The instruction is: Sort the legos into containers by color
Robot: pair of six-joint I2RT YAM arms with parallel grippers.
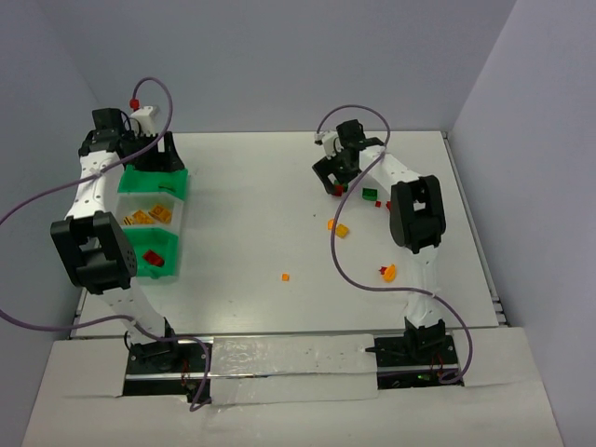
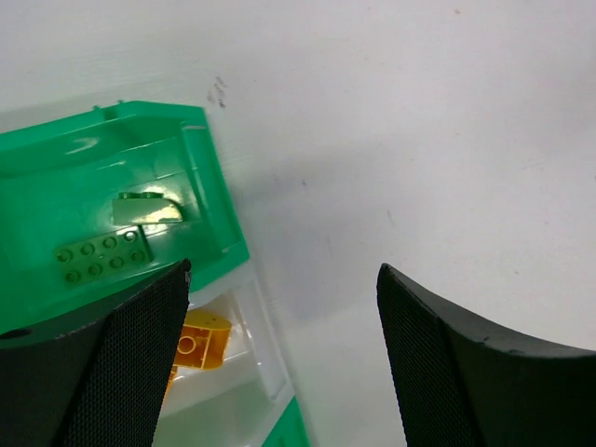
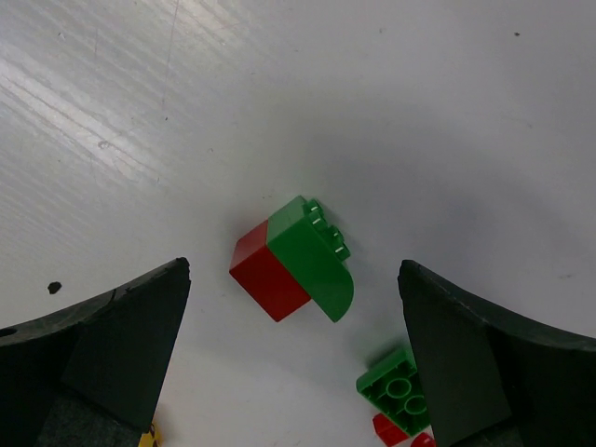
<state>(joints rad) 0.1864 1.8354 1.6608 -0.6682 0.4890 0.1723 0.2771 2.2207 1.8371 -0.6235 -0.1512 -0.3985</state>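
Right hand (image 3: 293,268) wide open, straddling a joined red-green lego pair (image 3: 312,256) on the table (image 3: 419,93). Probably light, rigid and slick, so I'd pinch the flat sides, not the curved face. Left hand (image 2: 284,279) open and empty over the green container (image 2: 209,186).

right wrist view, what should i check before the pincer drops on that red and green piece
1. Right pincer open: ok, jaws wide with nothing in them.
2. Red-and-green piece between the jaws: ok, roughly centred.
3. Piece is a single colour: not ok. A red brick and a green brick look joined, so no one container suits it.
4. Room for the fingers: cannot tell. A loose green lego lies close to one finger.
5. Left pincer out of the way: ok, open and empty above the far green container.
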